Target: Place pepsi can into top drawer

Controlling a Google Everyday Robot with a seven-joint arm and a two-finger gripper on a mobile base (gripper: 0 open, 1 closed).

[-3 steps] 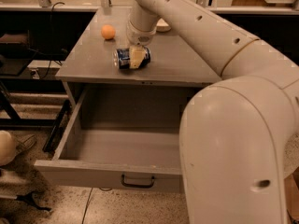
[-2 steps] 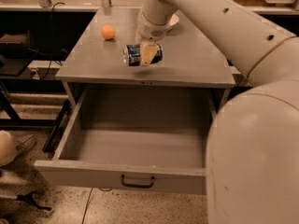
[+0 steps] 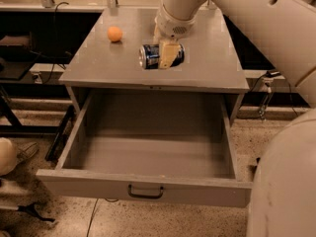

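The pepsi can, dark blue with a silver end, lies on its side in my gripper, which is shut on it. The cream fingers clasp the can's middle. The can is held just above the grey cabinet top, near its front edge. The top drawer is pulled wide open below, its inside bare, with a dark handle at the centre of its front. My white arm comes down from the upper right.
An orange ball sits on the cabinet top at the left. My large white arm body fills the right side. Dark shelving, cables and metal table legs stand behind and to the left on the speckled floor.
The gripper has lifted the can off the cabinet top and carried it to the right and toward the front edge. The drawer stays open.
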